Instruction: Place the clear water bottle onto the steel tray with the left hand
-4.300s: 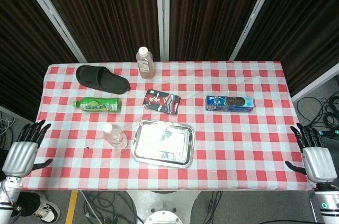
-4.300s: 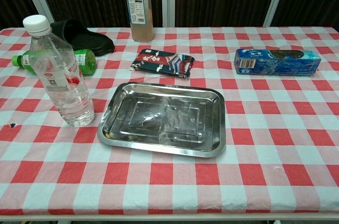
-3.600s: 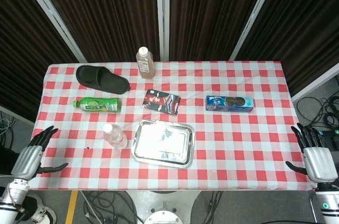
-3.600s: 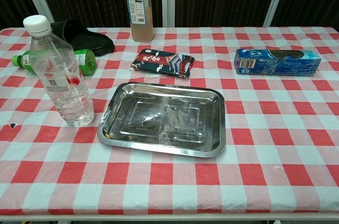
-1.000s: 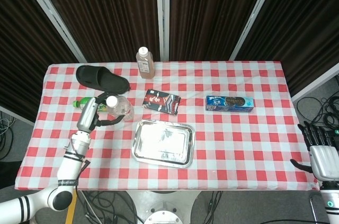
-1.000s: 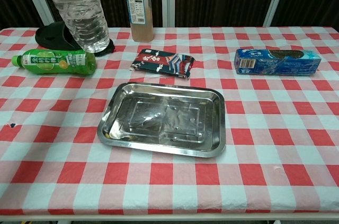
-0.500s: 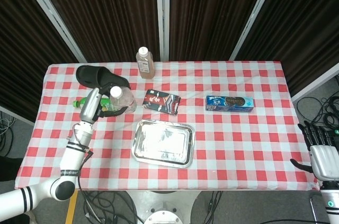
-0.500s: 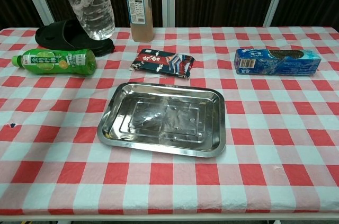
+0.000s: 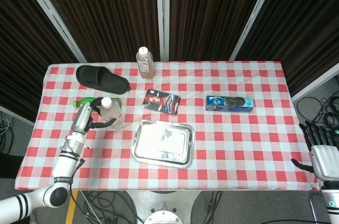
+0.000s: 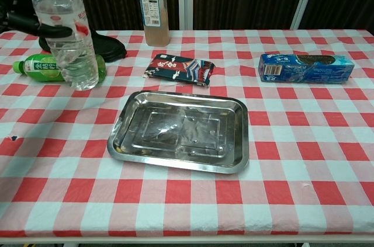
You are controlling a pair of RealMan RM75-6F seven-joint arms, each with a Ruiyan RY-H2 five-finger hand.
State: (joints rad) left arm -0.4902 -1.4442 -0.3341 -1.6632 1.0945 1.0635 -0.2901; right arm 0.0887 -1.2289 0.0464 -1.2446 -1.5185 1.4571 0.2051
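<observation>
The clear water bottle point(image 9: 109, 113) with a white cap stands upright in my left hand point(image 9: 86, 116), which grips it round the middle from the left. In the chest view the bottle point(image 10: 65, 34) hangs in front of a green bottle, with dark fingers point(image 10: 36, 25) wrapped across its label. The empty steel tray point(image 9: 163, 143) lies to the bottle's right, near the table's front; in the chest view the tray point(image 10: 181, 133) sits at the centre. My right hand point(image 9: 323, 156) hangs off the table's front right corner, fingers spread, holding nothing.
A green bottle point(image 10: 34, 68) lies on its side behind the clear one. A black slipper point(image 9: 100, 78) and a capped juice bottle point(image 9: 143, 63) stand at the back. A dark snack packet point(image 9: 162, 101) and a blue cookie box point(image 9: 229, 103) lie beyond the tray.
My left hand has carried the bottle down and toward the front left, away from the slipper; earlier it picked it up from beside the tray. The right hand has not moved.
</observation>
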